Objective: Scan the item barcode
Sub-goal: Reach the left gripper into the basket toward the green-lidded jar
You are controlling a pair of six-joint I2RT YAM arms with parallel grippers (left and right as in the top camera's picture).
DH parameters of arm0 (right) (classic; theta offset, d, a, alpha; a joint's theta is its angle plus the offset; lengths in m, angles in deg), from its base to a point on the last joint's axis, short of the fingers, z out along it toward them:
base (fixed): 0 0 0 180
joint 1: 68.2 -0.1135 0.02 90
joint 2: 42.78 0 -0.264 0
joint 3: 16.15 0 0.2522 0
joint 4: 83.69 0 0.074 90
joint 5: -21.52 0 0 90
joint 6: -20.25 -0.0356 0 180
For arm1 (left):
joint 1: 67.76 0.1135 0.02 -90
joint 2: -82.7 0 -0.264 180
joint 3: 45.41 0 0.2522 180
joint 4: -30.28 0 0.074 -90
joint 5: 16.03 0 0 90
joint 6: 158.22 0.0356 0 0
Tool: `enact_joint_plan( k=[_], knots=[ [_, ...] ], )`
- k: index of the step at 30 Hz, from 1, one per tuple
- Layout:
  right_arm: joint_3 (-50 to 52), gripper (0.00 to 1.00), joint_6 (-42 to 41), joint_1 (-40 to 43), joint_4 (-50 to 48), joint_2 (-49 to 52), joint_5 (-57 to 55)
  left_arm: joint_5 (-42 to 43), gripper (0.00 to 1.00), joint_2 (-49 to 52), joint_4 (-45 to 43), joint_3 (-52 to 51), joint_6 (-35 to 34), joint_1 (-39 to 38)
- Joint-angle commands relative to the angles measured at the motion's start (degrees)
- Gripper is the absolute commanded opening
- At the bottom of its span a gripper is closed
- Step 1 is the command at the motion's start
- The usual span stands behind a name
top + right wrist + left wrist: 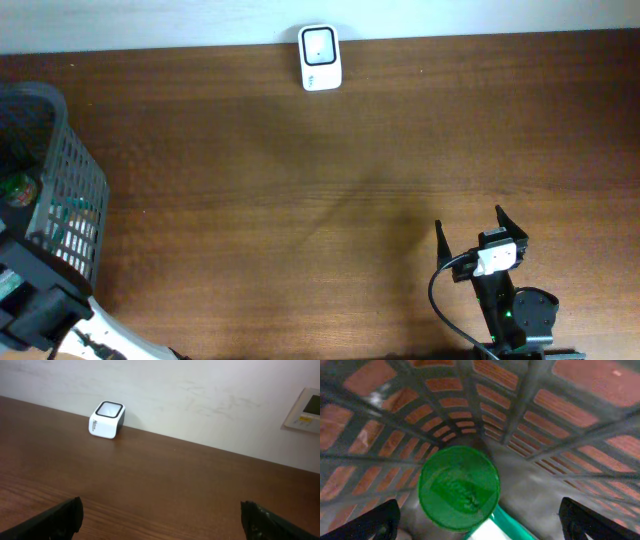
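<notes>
Overhead, a dark wooden table (300,200) stretches across the frame, with a small white barcode scanner (320,57) standing at its far edge, top centre, against a pale wall (200,390). At the left edge of the frame sits a dark mesh basket (75,200), and the left arm reaches down into it from the lower left corner. Seen from the left wrist, the left gripper (480,510) hangs with its jaws spread wide and holding nothing, its two black fingers (370,522) showing only at the bottom corners of the picture. Between and beyond them lies the green-capped item (459,487), its round green lid facing the camera and a strip of teal body showing beneath it, resting on the basket floor among the grey ribs. No barcode can be made out on it. In the lower right of the overhead frame the right gripper (468,218) is likewise wide open and empty above bare wood, well apart from the scanner. The right wrist view shows the scanner in its upper left and a wall panel (305,410) at the right edge.
</notes>
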Motion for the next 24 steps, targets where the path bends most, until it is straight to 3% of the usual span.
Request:
enact_joint_plan(
  k=[1, 7, 13, 22, 24],
  knots=[
    [0.37, 0.98, -0.42, -0.42, 0.24, -0.37, -0.33, 0.2, 0.99, 2.89, -1.46, 0.63, 2.51, 0.44],
    [0.37, 0.98, -0.42, -0.42, 0.24, -0.37, -0.33, -0.02, 0.95, 6.16, -4.44, 0.63, 3.76, 0.46],
    [0.37, 0.98, -0.42, -0.42, 0.24, -0.37, -0.33, 0.04, 0.77, 7.3, -5.62, 0.63, 3.72, 0.52],
    [0.37, 0.98, -0.42, -0.42, 0.24, -0.37, -0.33, 0.02, 0.77, 11.41, -4.37, 0.63, 3.69, 0.42],
    [0.37, 0.98, -0.42, -0.42, 0.24, -0.37, -0.33, 0.02, 0.7, 11.02, -4.52, 1.01, 3.69, 0.42]
  ],
)
